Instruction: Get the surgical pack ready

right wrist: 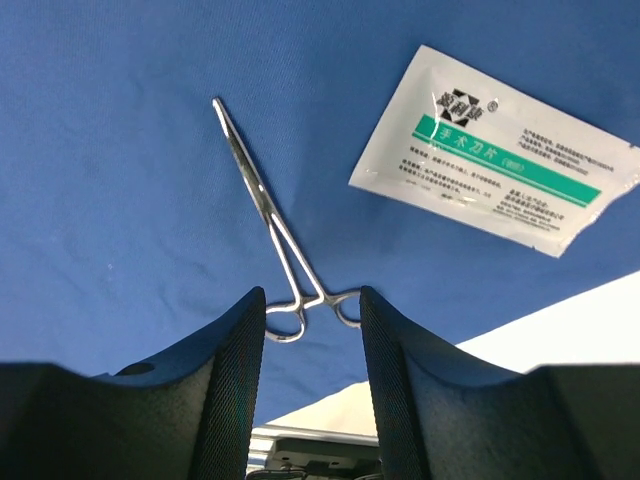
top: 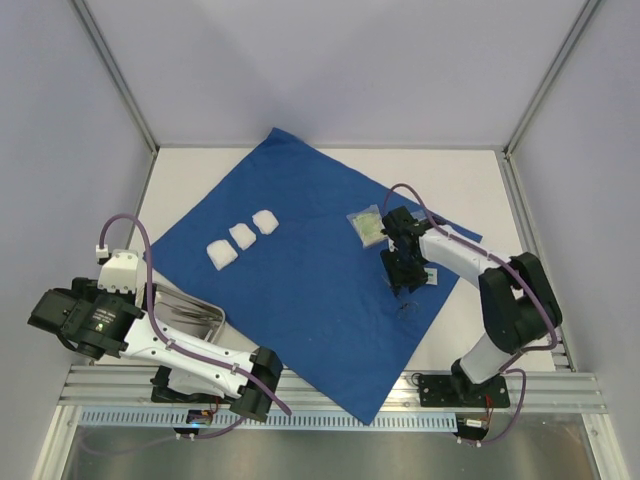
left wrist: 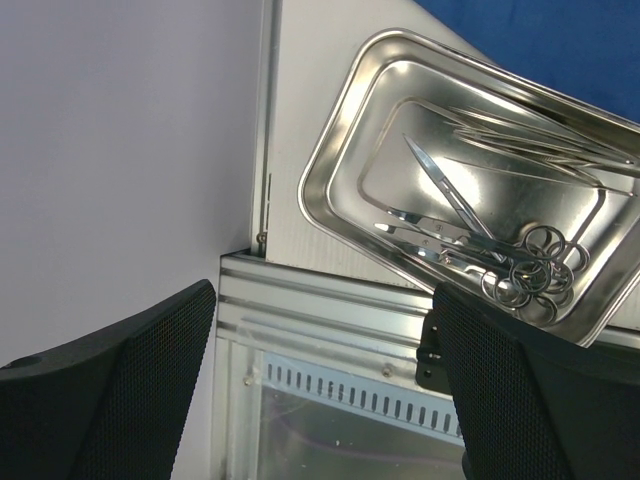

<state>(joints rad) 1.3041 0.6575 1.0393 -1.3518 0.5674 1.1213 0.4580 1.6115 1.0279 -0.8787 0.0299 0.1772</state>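
Note:
The surgical pack, a royal-blue drape (top: 300, 270) (right wrist: 120, 150), lies spread flat across the table. Steel forceps (right wrist: 262, 195) (top: 405, 303) lie on it near its right corner. My right gripper (right wrist: 311, 300) (top: 403, 285) points down over them, partly open. Its fingers stand on either side of the ring handles, whose outer edges are hidden behind them. Whether they touch does not show. My left gripper (left wrist: 322, 300) (top: 75, 315) hangs wide open and holds nothing, off the table's near left edge beside the steel tray (left wrist: 340, 150) (top: 190, 315).
A white blade packet (right wrist: 490, 150) lies on the drape just right of the forceps. A clear packet (top: 366, 226) and three gauze pads (top: 243, 236) also lie on the cloth. Scissors and other instruments (left wrist: 480, 240) fill the tray. A metal rail (left wrist: 330, 290) edges the table.

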